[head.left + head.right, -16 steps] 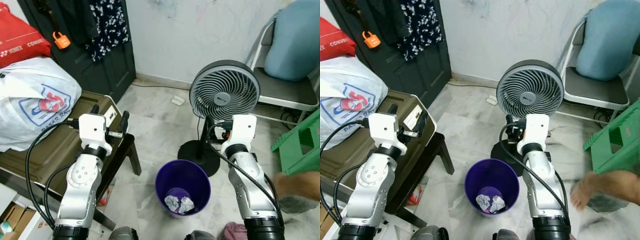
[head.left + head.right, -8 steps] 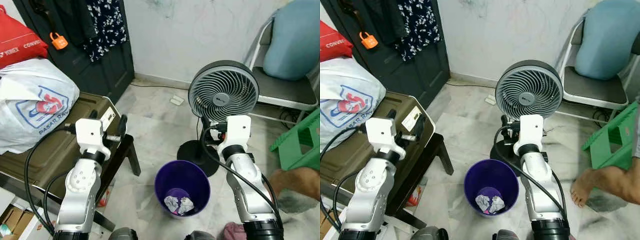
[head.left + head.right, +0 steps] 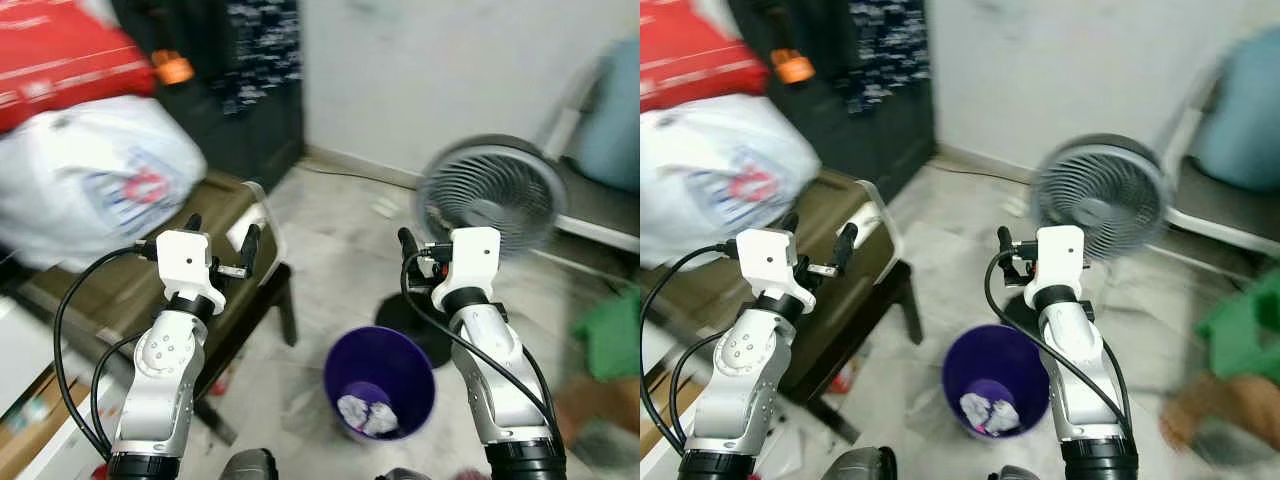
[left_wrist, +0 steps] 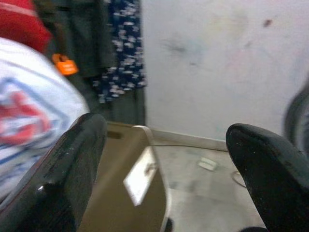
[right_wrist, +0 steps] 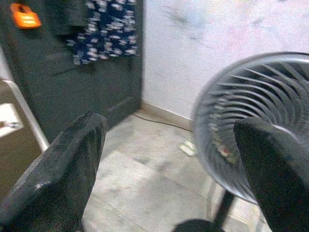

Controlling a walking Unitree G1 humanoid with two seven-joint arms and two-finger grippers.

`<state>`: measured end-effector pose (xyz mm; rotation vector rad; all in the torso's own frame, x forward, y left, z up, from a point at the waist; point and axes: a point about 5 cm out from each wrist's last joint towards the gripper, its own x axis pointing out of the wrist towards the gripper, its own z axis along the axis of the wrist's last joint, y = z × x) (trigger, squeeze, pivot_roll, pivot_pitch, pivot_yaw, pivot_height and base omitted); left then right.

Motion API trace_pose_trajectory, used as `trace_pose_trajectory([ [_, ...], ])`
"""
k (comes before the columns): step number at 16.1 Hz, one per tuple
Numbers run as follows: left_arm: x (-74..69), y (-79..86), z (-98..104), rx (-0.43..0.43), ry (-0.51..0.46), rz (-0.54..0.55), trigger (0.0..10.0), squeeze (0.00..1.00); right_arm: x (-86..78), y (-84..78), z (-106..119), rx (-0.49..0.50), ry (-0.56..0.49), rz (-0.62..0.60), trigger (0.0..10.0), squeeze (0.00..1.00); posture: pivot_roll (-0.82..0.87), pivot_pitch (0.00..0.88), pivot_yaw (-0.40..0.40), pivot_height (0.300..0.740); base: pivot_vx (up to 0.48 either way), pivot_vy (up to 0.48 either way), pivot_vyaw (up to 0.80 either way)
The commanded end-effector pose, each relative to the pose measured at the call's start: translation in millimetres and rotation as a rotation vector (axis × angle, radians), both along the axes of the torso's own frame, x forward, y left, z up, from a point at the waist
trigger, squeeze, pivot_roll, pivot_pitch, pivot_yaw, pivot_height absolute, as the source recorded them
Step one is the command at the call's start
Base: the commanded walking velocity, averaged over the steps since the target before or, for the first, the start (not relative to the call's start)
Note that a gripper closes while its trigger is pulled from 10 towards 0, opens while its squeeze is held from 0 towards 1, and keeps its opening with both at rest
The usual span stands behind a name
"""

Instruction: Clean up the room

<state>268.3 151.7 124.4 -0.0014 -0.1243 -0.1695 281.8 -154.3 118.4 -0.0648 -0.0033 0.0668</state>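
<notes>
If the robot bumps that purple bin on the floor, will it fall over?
Probably easily. The purple bin looks like thin plastic and holds only some crumpled paper, so it is likely light. It also seems to narrow toward its base, so a push near the rim could tip it.

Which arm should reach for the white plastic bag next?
Left, probably. The white plastic bag lies on the robot's left, nearer the open left gripper; the open right gripper is raised before the fan.
</notes>
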Motion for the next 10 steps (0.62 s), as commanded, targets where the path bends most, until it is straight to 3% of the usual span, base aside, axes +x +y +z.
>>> trace_pose_trajectory([
  [1, 0.9, 2.0, 2.7, 0.005, -0.002, 0.012, 10.0, 0.0, 2.7, 4.1, 5.3, 0.009, -0.016, 0.015, 10.0, 0.0, -0.14, 0.0, 0.048, 0.74, 0.0, 0.0, 0.8],
  [10, 8.2, 17.7, 0.0, 0.114, 0.025, 0.155, 10.0, 0.0, 9.1, 12.8, 8.8, 0.032, -0.031, 0.044, 10.0, 0.0, -0.12, 0.0, 0.05, 0.74, 0.0, 0.0, 0.8],
])
